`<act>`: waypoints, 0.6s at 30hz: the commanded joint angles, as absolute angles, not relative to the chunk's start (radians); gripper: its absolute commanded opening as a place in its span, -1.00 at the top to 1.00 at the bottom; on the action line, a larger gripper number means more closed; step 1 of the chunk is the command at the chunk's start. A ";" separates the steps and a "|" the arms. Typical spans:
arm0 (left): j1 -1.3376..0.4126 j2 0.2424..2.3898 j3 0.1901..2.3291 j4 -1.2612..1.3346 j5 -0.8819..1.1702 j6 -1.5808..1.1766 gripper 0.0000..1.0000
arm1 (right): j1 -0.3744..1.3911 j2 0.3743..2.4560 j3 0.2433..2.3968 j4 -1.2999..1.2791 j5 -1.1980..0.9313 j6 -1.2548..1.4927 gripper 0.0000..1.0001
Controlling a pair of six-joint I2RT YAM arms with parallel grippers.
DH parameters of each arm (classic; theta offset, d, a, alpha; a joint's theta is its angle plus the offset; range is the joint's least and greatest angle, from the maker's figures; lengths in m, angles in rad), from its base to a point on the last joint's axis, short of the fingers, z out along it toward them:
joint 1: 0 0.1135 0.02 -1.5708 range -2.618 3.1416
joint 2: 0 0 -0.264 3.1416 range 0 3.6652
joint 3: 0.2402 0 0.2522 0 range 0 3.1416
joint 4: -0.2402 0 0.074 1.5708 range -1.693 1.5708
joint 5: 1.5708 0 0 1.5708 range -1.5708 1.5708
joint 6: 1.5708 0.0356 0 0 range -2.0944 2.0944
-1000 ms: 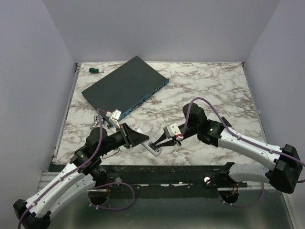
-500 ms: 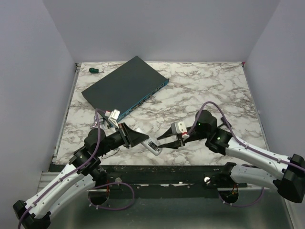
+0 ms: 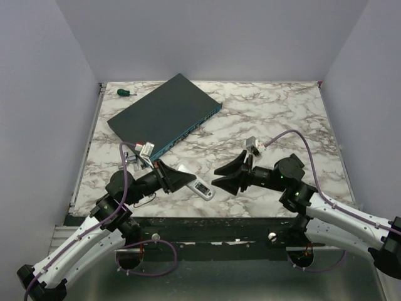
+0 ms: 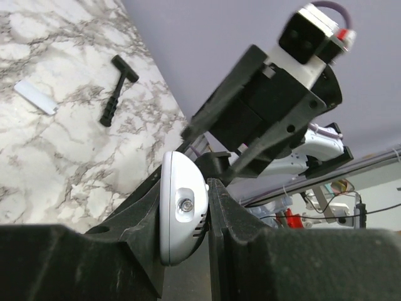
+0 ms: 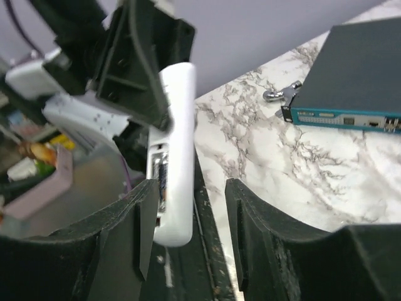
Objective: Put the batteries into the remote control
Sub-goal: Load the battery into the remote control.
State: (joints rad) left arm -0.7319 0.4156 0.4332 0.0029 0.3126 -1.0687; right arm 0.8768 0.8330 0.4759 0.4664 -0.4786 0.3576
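Note:
My left gripper (image 3: pixel 183 179) is shut on the white remote control (image 3: pixel 199 187) and holds it off the table, its free end pointing right. In the left wrist view the remote (image 4: pixel 183 213) sits end-on between my closed fingers. My right gripper (image 3: pixel 223 176) is open, its jaws spread wide just right of the remote's tip. In the right wrist view the remote (image 5: pixel 177 157) stands close by my left finger (image 5: pixel 135 219). Its open battery compartment (image 5: pixel 161 179) faces me with something dark inside. No loose battery shows.
The large dark network box (image 3: pixel 164 113) lies at the back left, and also shows in the right wrist view (image 5: pixel 351 75). A green-handled screwdriver (image 3: pixel 123 92) lies beyond it. In the left wrist view a white flat strip (image 4: pixel 36 97) and a black T-shaped tool (image 4: pixel 118 89) lie on the marble.
My right gripper has opened wide and its wrist has swung back to the right. My left gripper has lifted the remote slightly and still grips it.

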 commanded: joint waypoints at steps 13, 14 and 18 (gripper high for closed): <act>-0.733 0.455 0.438 0.140 0.370 -1.049 1.00 | 0.876 0.992 0.606 0.316 -0.423 0.693 -0.62; -0.734 0.458 0.438 0.140 0.370 -1.049 1.00 | 0.876 0.991 0.605 0.319 -0.435 0.694 -0.62; -0.733 0.469 0.441 0.141 0.370 -1.049 1.00 | 0.876 0.997 0.609 0.316 -0.487 0.682 -0.62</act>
